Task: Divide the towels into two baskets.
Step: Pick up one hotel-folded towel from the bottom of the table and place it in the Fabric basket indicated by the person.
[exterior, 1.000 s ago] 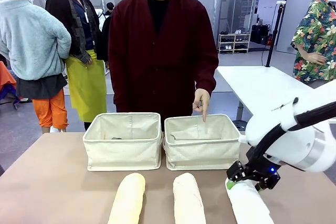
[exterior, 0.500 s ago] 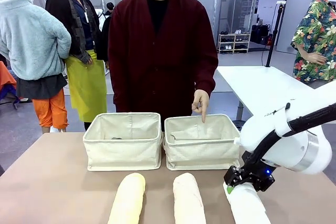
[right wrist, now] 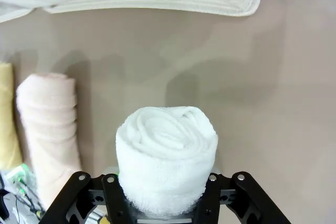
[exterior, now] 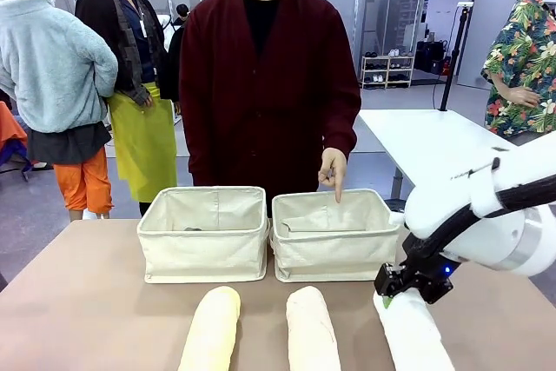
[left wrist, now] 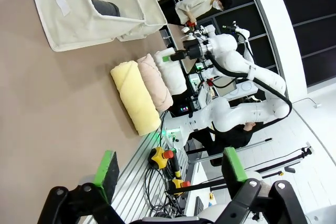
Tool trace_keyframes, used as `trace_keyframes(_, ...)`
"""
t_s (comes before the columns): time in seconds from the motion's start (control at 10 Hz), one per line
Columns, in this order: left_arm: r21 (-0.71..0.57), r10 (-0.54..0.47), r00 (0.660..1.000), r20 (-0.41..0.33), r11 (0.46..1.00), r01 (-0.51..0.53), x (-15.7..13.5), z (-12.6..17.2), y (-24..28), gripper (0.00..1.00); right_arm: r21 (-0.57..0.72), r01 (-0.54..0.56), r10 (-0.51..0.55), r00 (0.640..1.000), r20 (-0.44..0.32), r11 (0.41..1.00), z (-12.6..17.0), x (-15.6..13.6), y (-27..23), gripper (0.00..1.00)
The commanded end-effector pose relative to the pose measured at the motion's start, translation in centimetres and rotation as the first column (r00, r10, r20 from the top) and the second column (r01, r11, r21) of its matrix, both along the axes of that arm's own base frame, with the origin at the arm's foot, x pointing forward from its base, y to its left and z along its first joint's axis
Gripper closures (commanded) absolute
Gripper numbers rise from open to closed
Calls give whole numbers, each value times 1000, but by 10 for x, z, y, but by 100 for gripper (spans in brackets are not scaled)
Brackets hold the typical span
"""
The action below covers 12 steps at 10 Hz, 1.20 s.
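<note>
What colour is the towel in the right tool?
A white towel; right wrist view shows it best.

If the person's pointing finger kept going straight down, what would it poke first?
Probably the inside of the right basket: the person's hand points down just over its far rim, though depth is hard to judge.

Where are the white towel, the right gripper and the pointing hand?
white towel (right wrist: 167, 150): right wrist view, rolled end face.
right gripper (exterior: 388, 300): front view, between fingertips.
pointing hand (exterior: 333, 167): front view, back of hand.
</note>
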<state>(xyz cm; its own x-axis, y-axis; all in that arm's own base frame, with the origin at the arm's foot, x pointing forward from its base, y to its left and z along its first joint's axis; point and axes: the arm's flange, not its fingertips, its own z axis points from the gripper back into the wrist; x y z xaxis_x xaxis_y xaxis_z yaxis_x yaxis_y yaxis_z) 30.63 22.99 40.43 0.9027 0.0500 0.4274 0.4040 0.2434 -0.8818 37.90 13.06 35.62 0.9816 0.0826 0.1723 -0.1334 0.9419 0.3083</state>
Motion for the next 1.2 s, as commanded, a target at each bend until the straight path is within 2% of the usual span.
trace_keyframes(0.0,9,1,1000,-19,1000,-1,-4,3,1,0,-15,-177,177,984,-18,984,55,-68,4,94)
trace_keyframes(0.1,9,1,1000,-19,1000,-1,-4,3,1,0,-24,-264,264,965,-6,964,75,-65,13,94)
trace_keyframes(0.2,9,1,1000,-19,1000,-1,-4,3,1,0,-67,-383,384,923,4,921,91,-63,23,94)
trace_keyframes(0.3,9,1,1000,-19,1000,-1,-4,3,1,0,-137,-500,507,862,17,855,109,-62,32,94)
trace_keyframes(0.4,9,1,1000,-19,1000,-1,-4,3,1,0,-138,-633,639,769,-7,761,123,-64,40,94)
trace_keyframes(0.5,9,1,1000,-19,1000,-1,-4,3,1,0,-119,-823,829,559,1,555,131,-66,48,94)
trace_keyframes(0.6,9,1,1000,-19,1000,-1,-4,3,1,0,-155,-852,865,500,45,500,129,-68,55,94)
trace_keyframes(0.7,9,1,1000,-19,1000,-1,-4,3,1,0,-208,-858,880,474,28,469,119,-74,59,94)
trace_keyframes(0.8,9,1,1000,-19,1000,-1,-4,3,1,0,-223,-848,876,477,72,480,114,-77,59,94)
trace_keyframes(0.9,9,1,1000,-19,1000,-1,-4,3,1,0,-174,-825,840,543,18,537,131,-80,65,94)
trace_keyframes(1.1,9,1,1000,-19,1000,-1,-4,3,1,0,-174,-825,840,543,18,537,131,-80,65,94)
